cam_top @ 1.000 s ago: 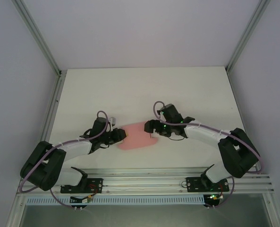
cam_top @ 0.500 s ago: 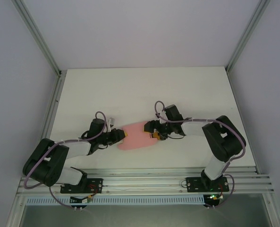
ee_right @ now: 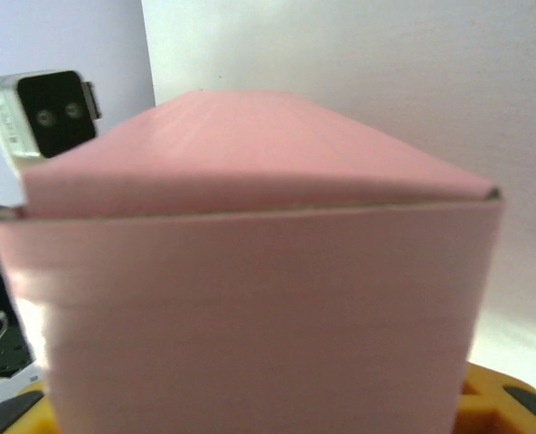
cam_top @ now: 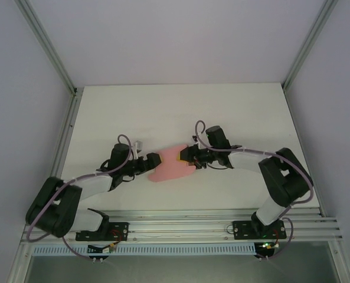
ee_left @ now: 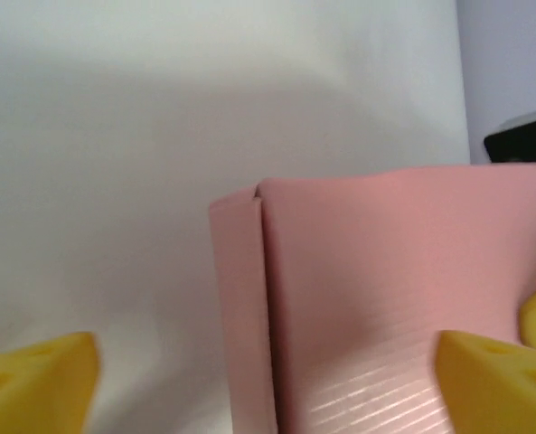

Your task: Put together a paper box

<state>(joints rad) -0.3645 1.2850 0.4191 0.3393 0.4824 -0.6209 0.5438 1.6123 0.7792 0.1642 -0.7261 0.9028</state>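
The paper box (cam_top: 172, 167) sits on the white desk (cam_top: 163, 112), a little nearer than its middle, between the two arms; it is folded up into a small pink body rather than lying as a flat sheet. The left end effector (cam_top: 153, 160) reaches in low from the left and meets the box's left end. In the left wrist view its yellow fingertips (ee_left: 37, 375) stand far apart, one at each lower corner of the picture, so the jaws are wide open. The box's near corner, with a narrow folded strip running down its edge, lies in the gap between them, and the right-hand tip overlaps the pink face; I cannot tell whether it touches. The right end effector (cam_top: 190, 157) comes in from the right and sits at the box's far right end. In the right wrist view the pink card is pressed up close to the lens, a sloping upper panel meeting a flat front panel along a thin seam. Yellow finger parts (ee_right: 489, 409) show at both lower corners beneath the card; whether they are clamped on it or merely beside it I cannot tell. Behind the box's left shoulder there is a small black module with two round lenses (ee_right: 46, 117).
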